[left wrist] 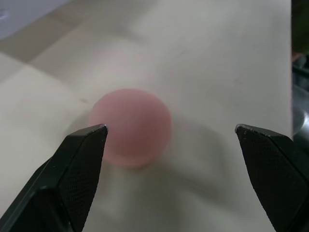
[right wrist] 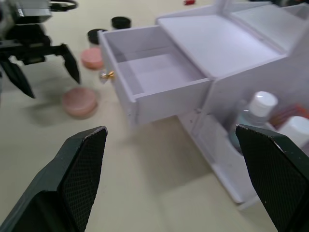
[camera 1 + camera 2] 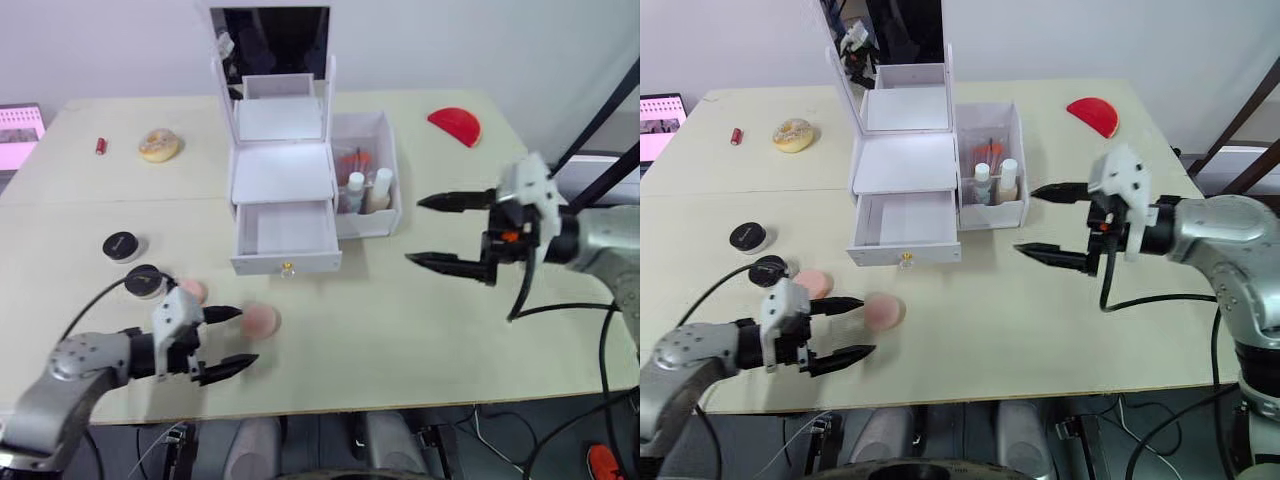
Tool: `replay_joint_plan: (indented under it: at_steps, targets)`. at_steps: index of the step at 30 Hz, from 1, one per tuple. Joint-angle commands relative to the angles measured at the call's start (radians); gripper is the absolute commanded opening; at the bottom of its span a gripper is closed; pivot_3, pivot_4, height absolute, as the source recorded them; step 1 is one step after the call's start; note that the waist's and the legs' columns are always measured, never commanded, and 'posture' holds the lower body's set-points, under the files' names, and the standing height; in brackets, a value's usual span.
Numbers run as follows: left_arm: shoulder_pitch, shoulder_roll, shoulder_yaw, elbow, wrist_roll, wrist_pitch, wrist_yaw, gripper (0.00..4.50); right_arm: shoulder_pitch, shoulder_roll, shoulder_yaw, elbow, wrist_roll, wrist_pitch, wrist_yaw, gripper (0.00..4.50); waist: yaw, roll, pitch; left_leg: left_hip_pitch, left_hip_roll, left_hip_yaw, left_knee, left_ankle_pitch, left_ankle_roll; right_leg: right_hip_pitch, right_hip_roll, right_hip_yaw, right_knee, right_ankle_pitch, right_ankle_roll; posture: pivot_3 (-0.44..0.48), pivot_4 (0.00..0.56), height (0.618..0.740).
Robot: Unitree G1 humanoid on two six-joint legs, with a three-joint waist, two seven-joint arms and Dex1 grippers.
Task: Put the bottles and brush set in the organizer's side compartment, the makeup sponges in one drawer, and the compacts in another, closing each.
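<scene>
Beige table (image 3: 420,330) — white organizer (image 3: 285,170), pink sponge (image 3: 261,320) before left pincer (image 3: 228,342) — both pincers spread, empty.

— What sort of place is being looked at here?

— A lab or test room is suggested: a plain pale wooden table (image 3: 480,330) is set against a bare white wall (image 3: 450,40), and loose black cables (image 3: 560,310) are draped over its edge.

— And the props?

— A staged set is seen: a white plastic makeup organizer (image 3: 285,190), a toy glazed doughnut (image 3: 159,145), a red half-round piece (image 3: 456,125). A lit pink screen (image 3: 20,135) is seen at one side.
</scene>
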Motion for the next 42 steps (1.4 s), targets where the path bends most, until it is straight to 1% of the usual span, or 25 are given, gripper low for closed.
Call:
replay_joint_plan:
  at_steps: [1, 6, 10, 13, 15, 21, 24, 26, 29, 31, 35, 37, 39, 42]
  targets:
    - [-0.010, 0.002, 0.014, 0.015, 0.025, -0.043, 0.013, 4.45, -0.014, -0.005, -0.027, -0.043, 0.020, 0.005, -0.011, 4.50, -0.002, 0.000, 0.000, 0.000, 0.000, 0.000, 0.000, 0.000, 0.000, 0.000, 0.000, 0.000, 0.000, 0.000, 0.000, 0.000, 0.150, 0.739]
    - [-0.039, -0.013, 0.005, 0.054, 0.057, -0.088, 0.035, 4.45, -0.018, 0.007, -0.037, -0.057, 0.051, 0.027, -0.030, 4.50, -0.003, 0.000, 0.000, 0.001, 0.000, 0.000, -0.002, 0.000, 0.000, -0.001, 0.001, 0.000, 0.001, 0.000, 0.000, 0.000, 0.150, 0.739]
    - [-0.068, -0.042, -0.068, 0.142, 0.136, -0.165, 0.044, 4.45, -0.011, 0.006, -0.038, -0.064, 0.057, 0.031, -0.040, 4.50, -0.002, 0.000, 0.000, 0.001, 0.000, 0.000, -0.001, 0.000, 0.000, -0.001, 0.001, 0.000, 0.002, 0.000, 0.000, 0.000, 0.150, 0.739]
    - [-0.078, -0.069, -0.116, 0.173, 0.135, -0.179, 0.019, 4.45, -0.003, 0.002, -0.046, -0.069, 0.061, 0.038, -0.051, 4.50, -0.002, 0.000, -0.001, 0.001, 0.000, 0.000, -0.001, 0.000, 0.000, 0.000, 0.000, 0.000, 0.001, 0.000, 0.000, 0.000, 0.150, 0.739]
    - [-0.085, -0.090, -0.130, 0.194, 0.136, -0.186, 0.026, 4.45, -0.002, -0.003, -0.051, -0.068, 0.061, 0.040, -0.056, 4.50, -0.002, 0.000, -0.001, 0.001, 0.000, 0.000, -0.001, 0.000, 0.000, 0.000, 0.000, 0.000, 0.001, 0.000, 0.000, 0.000, 0.150, 0.739]
    - [-0.092, -0.120, -0.135, 0.248, 0.141, -0.189, 0.042, 4.45, 0.006, -0.014, -0.063, -0.075, 0.063, 0.046, -0.062, 4.50, 0.005, 0.001, -0.001, 0.004, 0.000, 0.000, -0.001, 0.000, 0.000, 0.002, 0.000, 0.000, 0.003, 0.000, 0.000, 0.000, 0.150, 0.739]
    - [-0.090, -0.122, -0.136, 0.256, 0.129, -0.181, 0.031, 4.45, 0.010, -0.018, -0.063, -0.075, 0.058, 0.046, -0.064, 4.50, 0.004, 0.001, -0.001, 0.011, 0.000, 0.000, -0.001, 0.000, 0.000, 0.009, 0.000, 0.000, 0.002, -0.003, 0.004, 0.000, 0.150, 0.739]
    - [-0.088, -0.125, -0.135, 0.255, 0.122, -0.185, 0.024, 4.45, 0.014, -0.018, -0.065, -0.077, 0.059, 0.047, -0.067, 4.50, 0.002, 0.002, -0.001, 0.012, 0.001, 0.000, -0.001, 0.000, 0.000, 0.010, 0.000, 0.000, 0.000, -0.003, 0.004, 0.000, 0.150, 0.739]
    - [-0.087, -0.128, -0.132, 0.251, 0.116, -0.187, 0.026, 3.65, 0.023, -0.018, -0.069, -0.086, 0.064, 0.050, -0.071, 4.50, -0.001, 0.002, -0.001, 0.012, 0.001, 0.000, -0.001, 0.000, 0.000, 0.010, 0.000, 0.000, 0.000, -0.003, 0.004, 0.000, 0.150, 0.739]
    - [-0.091, -0.131, -0.133, 0.249, 0.111, -0.187, 0.025, 2.73, 0.031, -0.017, -0.069, -0.092, 0.064, 0.051, -0.073, 4.50, -0.002, 0.002, -0.001, 0.012, 0.001, 0.000, -0.002, 0.000, 0.000, 0.010, 0.000, 0.000, -0.001, -0.003, 0.004, 0.000, 0.150, 0.739]
    - [-0.091, -0.130, -0.128, 0.238, 0.090, -0.175, 0.017, 2.69, 0.040, -0.016, -0.072, -0.100, 0.065, 0.058, -0.077, 4.50, 0.002, 0.002, -0.001, 0.011, 0.001, 0.000, -0.003, 0.000, 0.000, 0.010, 0.000, 0.000, -0.001, -0.002, 0.004, 0.000, 0.150, 0.739]
    - [-0.084, -0.115, -0.112, 0.224, 0.072, -0.164, 0.007, 2.69, 0.040, -0.015, -0.073, -0.103, 0.067, 0.061, -0.079, 4.50, 0.001, 0.002, -0.001, 0.011, 0.001, 0.000, -0.003, 0.000, 0.000, 0.010, 0.000, 0.000, -0.001, -0.003, 0.004, 0.000, 0.150, 0.739]
    - [-0.075, -0.086, -0.076, 0.194, 0.037, -0.133, -0.005, 2.69, 0.043, -0.016, -0.072, -0.107, 0.067, 0.061, -0.080, 4.50, -0.002, 0.001, -0.001, 0.011, 0.001, 0.000, -0.003, 0.000, 0.000, 0.010, 0.000, 0.000, -0.002, -0.003, 0.004, 0.000, 0.150, 0.739]
    - [-0.068, -0.002, 0.036, 0.122, -0.054, -0.045, -0.026, 2.69, 0.042, -0.015, -0.071, -0.106, 0.069, 0.063, -0.082, 4.50, -0.006, 0.000, 0.001, 0.011, 0.001, 0.000, -0.004, 0.000, 0.000, 0.009, 0.000, 0.000, -0.001, -0.003, 0.004, 0.000, 0.150, 0.739]
